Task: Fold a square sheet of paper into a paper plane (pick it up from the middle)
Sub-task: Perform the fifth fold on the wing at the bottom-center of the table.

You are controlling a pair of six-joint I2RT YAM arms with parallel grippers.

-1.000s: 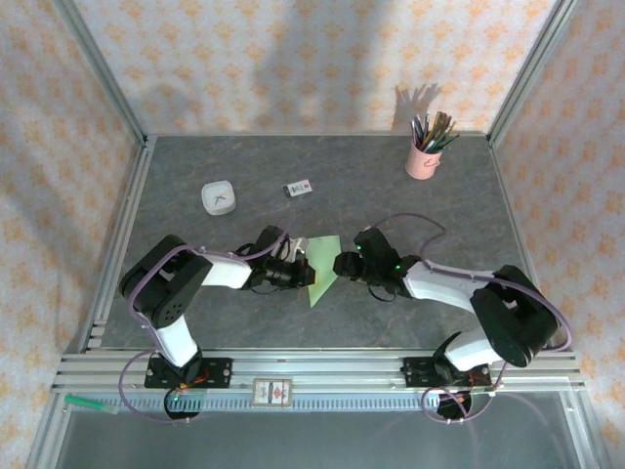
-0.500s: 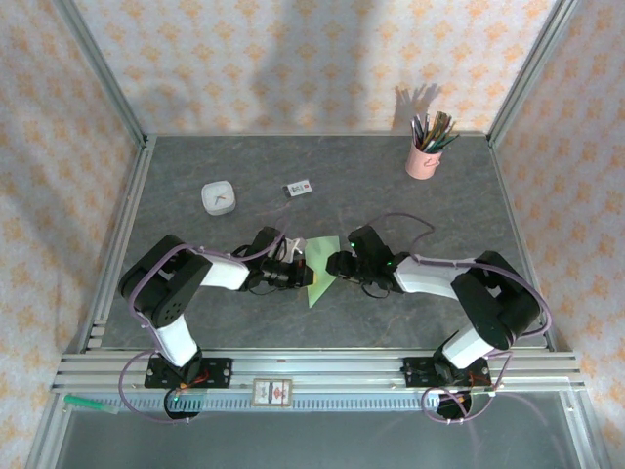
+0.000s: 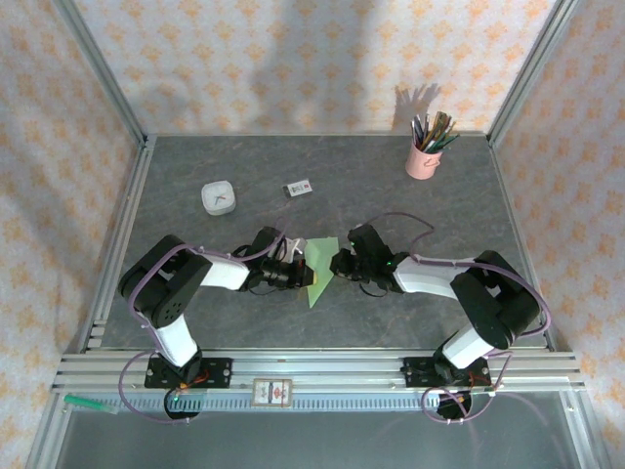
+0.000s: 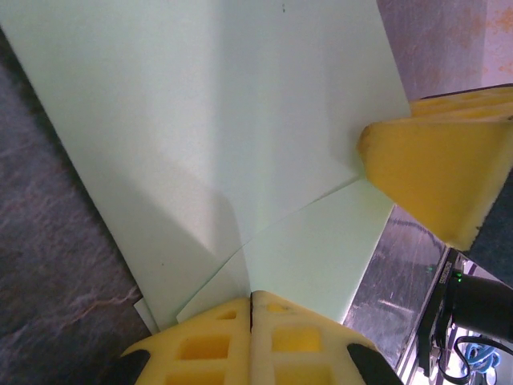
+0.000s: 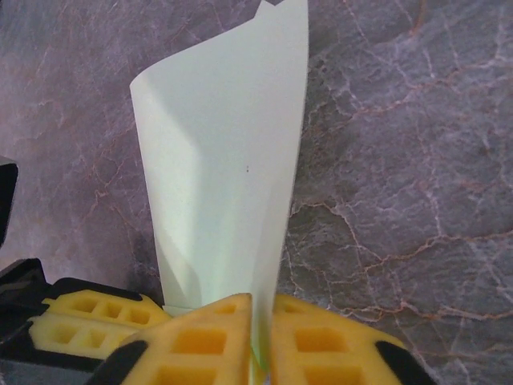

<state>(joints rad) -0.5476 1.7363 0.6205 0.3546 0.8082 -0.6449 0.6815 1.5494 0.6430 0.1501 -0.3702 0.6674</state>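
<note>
- Dark grey marbled table, edged by an aluminium frame and backed by walls in orange-patterned wallpaper. Both arms reach in from the near edge and meet in the middle of the table's front half.
- The left gripper has its yellow pads pressed flat together in the left wrist view. An edge of the pale green sheet of paper is pinched in the seam between them.
- The right gripper is likewise clamped on the sheet. In the right wrist view a thin sliver of green shows between its two yellow pads.
- In the left wrist view one of the right gripper's pads sits against the sheet's far corner, so the two grippers hold the paper from opposite sides.
- The sheet is partly folded: one layer overlaps another along a slanted edge just above the left pads.
- In the right wrist view the paper curls away from the pads into a loose, cone-like bend over the marbled surface. The left gripper's pads are just beside it at lower left.
- From above, the sheet spans the gap between the two grippers, its pointed end aimed at the near edge. Whether that tip touches the table cannot be told.
- Farther back and well apart from the paper are a small white square dish to the left and a small white card beside it. A pink pencil cup stands at the far right.
</note>
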